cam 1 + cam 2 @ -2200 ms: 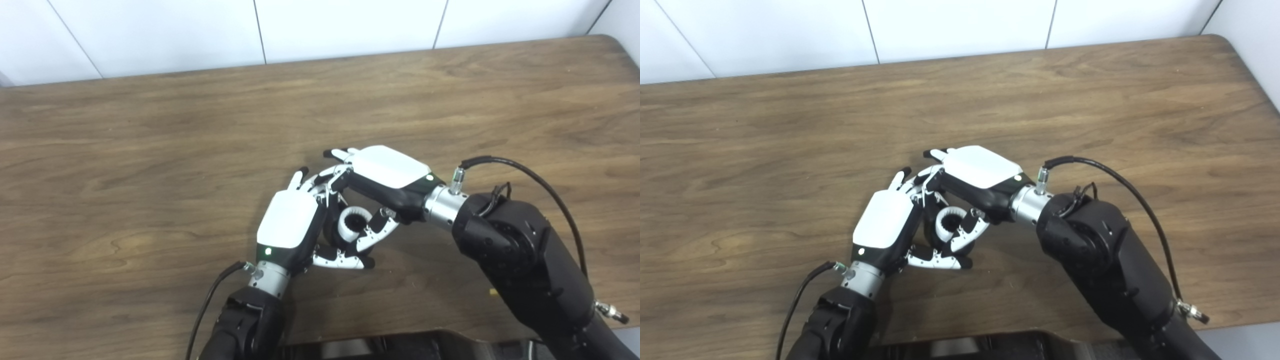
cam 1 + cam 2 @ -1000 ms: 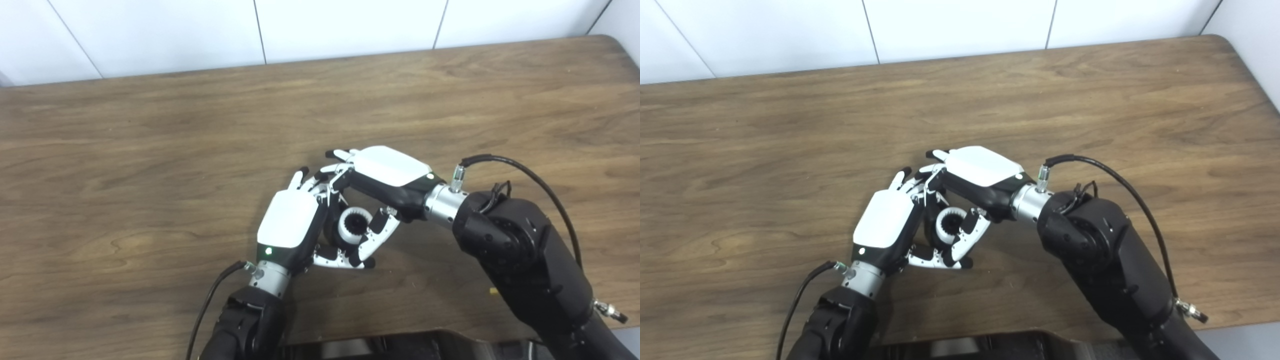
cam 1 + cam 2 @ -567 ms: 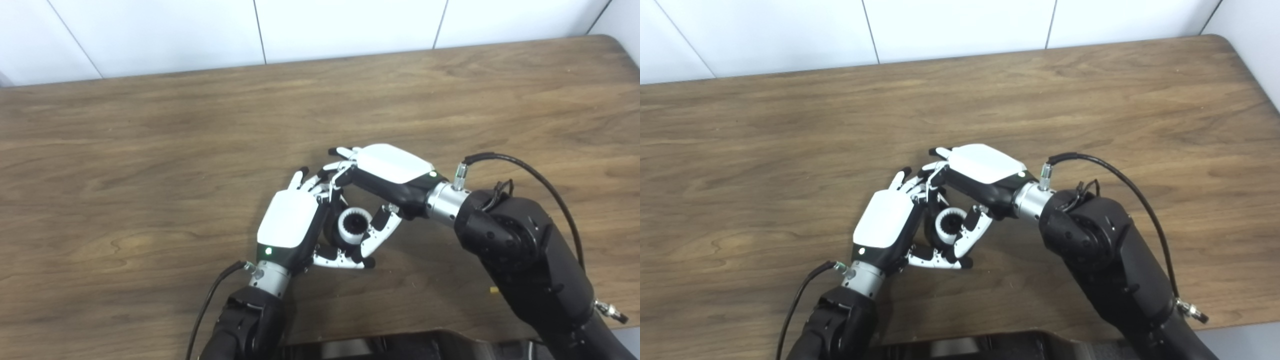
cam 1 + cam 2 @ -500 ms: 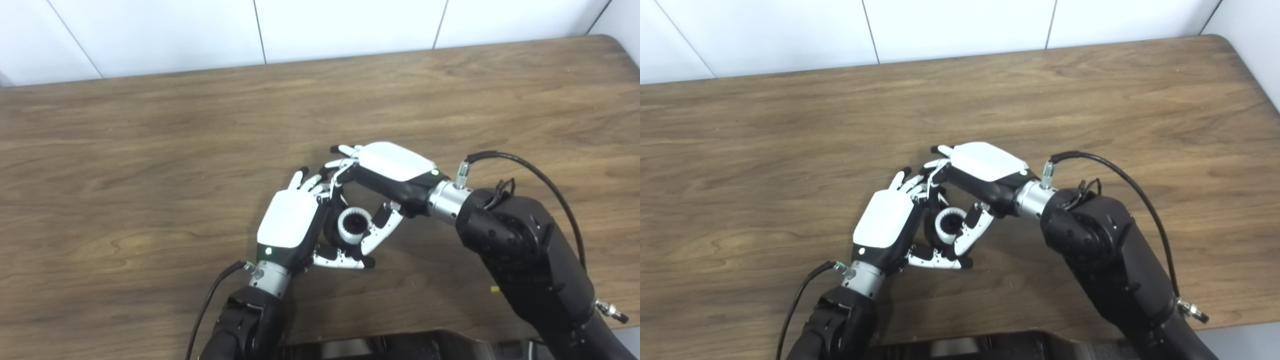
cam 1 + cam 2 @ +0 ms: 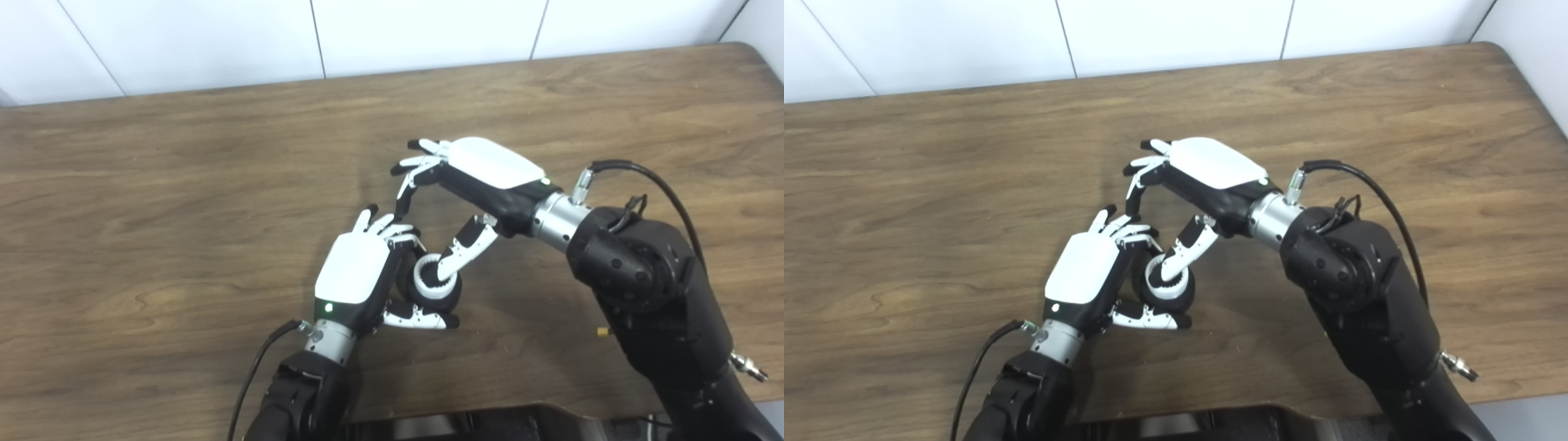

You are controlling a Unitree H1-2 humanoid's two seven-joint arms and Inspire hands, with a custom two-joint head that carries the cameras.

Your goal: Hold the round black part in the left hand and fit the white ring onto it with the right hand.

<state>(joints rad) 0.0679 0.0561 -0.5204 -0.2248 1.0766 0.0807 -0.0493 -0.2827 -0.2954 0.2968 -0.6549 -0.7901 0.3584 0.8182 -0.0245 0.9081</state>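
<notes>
My left hand (image 5: 358, 275) is shut on the round black part (image 5: 450, 298), holding it near the table's middle front. The white ring (image 5: 427, 283) sits on the black part, its toothed hole facing up. My right hand (image 5: 484, 174) hovers above and behind it, open, with its fingers spread apart. Its thumb tip reaches down close to the ring's rim; whether it touches I cannot tell. In the right eye view the ring (image 5: 1159, 278) and the black part (image 5: 1176, 300) show the same way, between the left hand (image 5: 1085, 275) and the right hand (image 5: 1206, 168).
The brown wooden table (image 5: 184, 184) stretches wide to the left, back and right. A white tiled wall (image 5: 367, 30) runs behind its far edge. The table's right corner (image 5: 753, 55) is rounded. A dark robot body part (image 5: 465, 422) lies at the bottom edge.
My right hand has let go of the white ring, lifted up and back, and spread its fingers. The ring stays on the black part in my left hand, which has not moved.
</notes>
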